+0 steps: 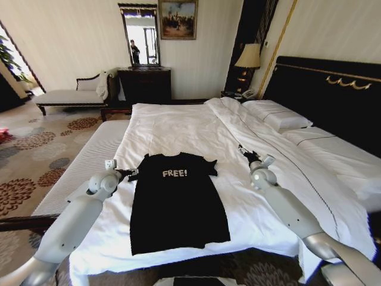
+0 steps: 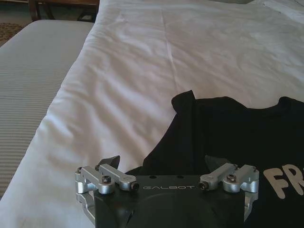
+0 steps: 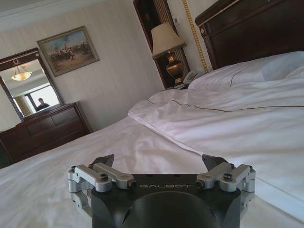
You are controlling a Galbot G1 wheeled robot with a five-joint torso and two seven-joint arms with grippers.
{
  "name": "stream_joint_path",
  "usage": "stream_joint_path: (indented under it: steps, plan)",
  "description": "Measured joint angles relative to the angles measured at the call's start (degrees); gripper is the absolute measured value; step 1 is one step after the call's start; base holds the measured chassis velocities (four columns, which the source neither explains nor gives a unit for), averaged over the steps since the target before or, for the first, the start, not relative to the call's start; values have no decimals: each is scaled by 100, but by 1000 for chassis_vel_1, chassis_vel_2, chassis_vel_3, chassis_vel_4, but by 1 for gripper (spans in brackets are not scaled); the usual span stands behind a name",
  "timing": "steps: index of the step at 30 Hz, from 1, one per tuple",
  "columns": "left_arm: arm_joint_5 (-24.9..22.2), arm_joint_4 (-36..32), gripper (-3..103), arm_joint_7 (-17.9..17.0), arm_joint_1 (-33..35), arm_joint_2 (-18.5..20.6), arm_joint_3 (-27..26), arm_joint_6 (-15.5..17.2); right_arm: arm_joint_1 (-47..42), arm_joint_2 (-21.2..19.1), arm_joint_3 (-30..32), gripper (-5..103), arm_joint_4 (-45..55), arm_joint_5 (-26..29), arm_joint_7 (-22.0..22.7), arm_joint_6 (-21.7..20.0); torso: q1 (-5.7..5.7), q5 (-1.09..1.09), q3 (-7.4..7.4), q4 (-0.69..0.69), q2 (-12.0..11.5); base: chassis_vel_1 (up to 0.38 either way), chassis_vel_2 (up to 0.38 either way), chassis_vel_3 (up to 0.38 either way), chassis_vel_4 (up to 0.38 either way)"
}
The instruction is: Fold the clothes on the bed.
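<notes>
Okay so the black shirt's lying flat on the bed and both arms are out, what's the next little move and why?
Probably lower the left gripper onto the near sleeve of the black T-shirt and close on it. Its fingers are open with that sleeve's edge right between them, and the shirt lies flat, unfolded, on the bed. The right gripper, also open, sits over white bedding, off the shirt's other sleeve.

Striped pale walls, a dark dresser point(image 1: 144, 83) under a mirror point(image 1: 140, 37), floral carpet point(image 1: 36, 149).
</notes>
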Motion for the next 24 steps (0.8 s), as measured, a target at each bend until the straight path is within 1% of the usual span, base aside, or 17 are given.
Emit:
stream_joint_path:
  steps: [2, 4, 5, 6, 7, 8, 9, 10, 11, 13, 14, 15, 17, 19, 21, 24]
  plan:
    - [-5, 125, 100, 87, -305, 108, 170, 13, -15, 7, 2, 100, 11, -7, 24, 0, 1, 1, 1, 0, 0, 0, 0, 0, 0]
    - [-15, 143, 100, 128, -378, 153, 226, 14, -16, 9, 2, 100, 12, -8, 27, -1, 1, -1, 1, 1, -1, 0, 0, 0, 0]
    - [-27, 194, 100, 306, -651, 354, 429, 16, -21, 12, 9, 100, 13, -10, 35, -4, 1, -1, 1, 1, -1, 0, 0, 0, 0]
    - [-27, 194, 100, 306, -651, 354, 429, 16, -21, 12, 9, 100, 13, -10, 35, -4, 1, -1, 1, 1, -1, 0, 0, 0, 0]
    - [-23, 229, 100, 469, -850, 520, 606, 16, -24, 18, 18, 100, 12, -13, 38, -5, 0, 1, 0, 2, 0, 0, 0, 0, 0]
    - [149, 340, 100, 1088, -1418, 894, 1192, 17, -39, 41, 49, 100, -9, -23, 43, -12, 0, -1, 0, 3, -1, 0, 0, 0, 0]
    - [149, 340, 100, 1088, -1418, 894, 1192, 17, -39, 41, 49, 100, -9, -23, 43, -12, 0, -1, 0, 3, -1, 0, 0, 0, 0]
    - [312, 393, 100, 1382, -1628, 998, 1420, 13, -40, 53, 51, 100, -30, -36, 43, -14, 0, 3, 0, 2, 0, 0, 0, 0, 0]
    - [517, 464, 100, 1655, -1815, 1069, 1640, 13, -40, 65, 50, 100, -55, -55, 43, -16, 0, 0, 0, 2, 0, 0, 0, 0, 0]
    - [722, 585, 100, 1992, -2103, 1128, 2020, 12, -23, 90, 42, 100, -84, -77, 42, -18, 0, 1, 0, 2, 0, 0, 0, 0, 0]
    - [722, 585, 100, 1992, -2103, 1128, 2020, 12, -23, 90, 42, 100, -84, -77, 42, -18, 0, 1, 0, 2, 0, 0, 0, 0, 0]
    - [761, 637, 100, 2113, -2220, 1132, 2218, 12, -10, 105, 35, 100, -91, -78, 43, -20, 1, 1, 0, 2, -1, 0, 0, 0, 0]
    - [815, 667, 100, 2230, -2364, 1156, 2476, 12, 5, 111, 23, 100, -95, -78, 48, -23, 1, -2, 0, 0, -1, 0, 0, 0, 0]
    - [844, 660, 100, 2268, -2393, 1184, 2540, 11, 9, 111, 20, 100, -101, -80, 48, -25, 1, -1, 0, 0, 0, 0, 0, 0, 0]
    - [970, 637, 100, 2338, -2413, 1312, 2703, 10, 21, 105, 15, 100, -147, -87, 37, -27, 0, 0, 0, 2, -1, 0, 0, 0, 0]
    - [1065, 632, 100, 2339, -2338, 1400, 2744, 8, 27, 104, 15, 100, -179, -89, 28, -28, 0, 0, 0, 3, 0, 0, 0, 0, 0]
